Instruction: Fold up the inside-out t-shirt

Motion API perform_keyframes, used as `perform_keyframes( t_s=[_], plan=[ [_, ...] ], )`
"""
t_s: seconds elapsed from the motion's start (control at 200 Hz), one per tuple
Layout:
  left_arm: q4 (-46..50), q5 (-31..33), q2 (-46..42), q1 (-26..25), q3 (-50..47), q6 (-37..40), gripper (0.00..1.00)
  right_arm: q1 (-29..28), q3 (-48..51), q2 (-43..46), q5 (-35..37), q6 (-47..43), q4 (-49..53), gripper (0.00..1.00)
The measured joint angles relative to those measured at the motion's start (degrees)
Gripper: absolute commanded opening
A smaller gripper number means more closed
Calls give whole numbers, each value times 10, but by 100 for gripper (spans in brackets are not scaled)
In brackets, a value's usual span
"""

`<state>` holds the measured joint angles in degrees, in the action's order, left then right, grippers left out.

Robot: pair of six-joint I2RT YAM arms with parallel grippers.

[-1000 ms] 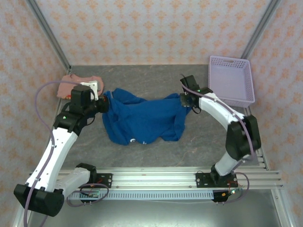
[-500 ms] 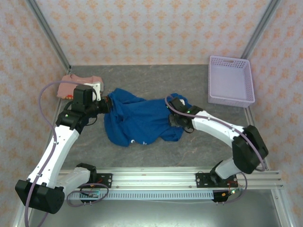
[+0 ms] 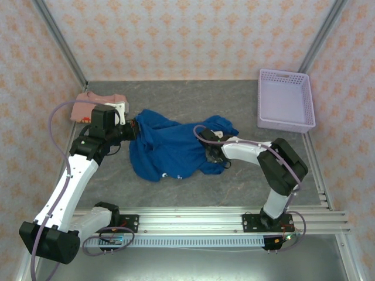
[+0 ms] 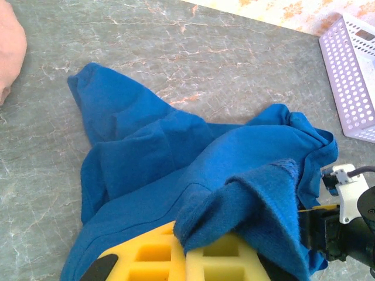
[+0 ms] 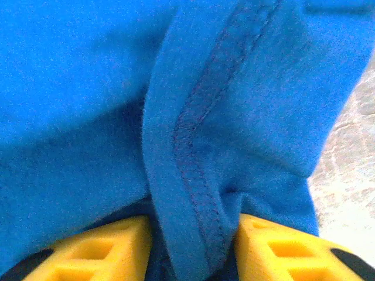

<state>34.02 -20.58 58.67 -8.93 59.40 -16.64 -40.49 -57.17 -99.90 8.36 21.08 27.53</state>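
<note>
**Cloth at both grippers, blue t-shirt crumpled at mid-frame**

In the top view the blue t-shirt is seen lying in a rumpled heap on the grey marbled table, at the centre of the frame and slightly left of it. Faint pale lettering is visible near its lower edge. Its upper-left corner is drawn toward the left gripper. In the left wrist view a thick fold of the shirt is seen clamped between the yellow fingers at the bottom of the frame, so these jaws are clenched on the fabric.

The right gripper is placed at the right edge of the shirt, just right of centre in the top view. In the right wrist view a stitched seam fold is seen running down between the two yellow pads, which stand apart on either side of it. The fold is merely lying between them, not yet pinched.

A salmon-pink shirt is seen folded at the upper left, beside the left arm. A lavender basket is set at the upper right, well apart from the t-shirt.
</note>
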Motion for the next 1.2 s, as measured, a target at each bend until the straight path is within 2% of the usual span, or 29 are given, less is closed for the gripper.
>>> perform_keyframes(
  t_s=[0.205,0.365,0.5,0.766,1.031,1.196],
  plan=[
    [0,0,0,0,0,0,0,12,5,3,29,2,8,17],
    [0,7,0,0,0,2,0,40,20,34,30,-5,11,8],
    [0,14,0,0,0,2,0,61,25,74,10,-16,11,6],
    [0,16,0,0,0,2,0,98,26,138,-56,-37,15,8],
    [0,17,0,0,0,2,0,152,30,140,-102,-57,34,15],
    [0,17,0,0,0,2,0,158,30,140,-111,-64,50,23]
  ],
)
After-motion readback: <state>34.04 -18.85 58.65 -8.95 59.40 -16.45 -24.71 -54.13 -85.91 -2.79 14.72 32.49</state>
